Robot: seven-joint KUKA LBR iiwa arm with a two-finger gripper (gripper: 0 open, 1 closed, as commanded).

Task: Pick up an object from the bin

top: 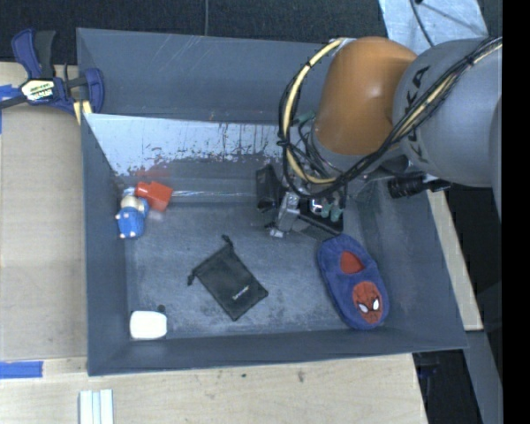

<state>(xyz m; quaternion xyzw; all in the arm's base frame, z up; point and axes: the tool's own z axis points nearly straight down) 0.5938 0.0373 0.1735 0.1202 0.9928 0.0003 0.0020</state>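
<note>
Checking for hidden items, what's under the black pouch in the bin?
The black pouch lies flat on the grey bin floor; nothing pokes out around it. Anything beneath is covered.

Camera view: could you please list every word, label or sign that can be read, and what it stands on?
"KUKA": on the grey arm, partly crossed by cables.
Blue slipper: a spider-mask picture, no words.
Black pouch: a pale mark, too small to read.
</note>
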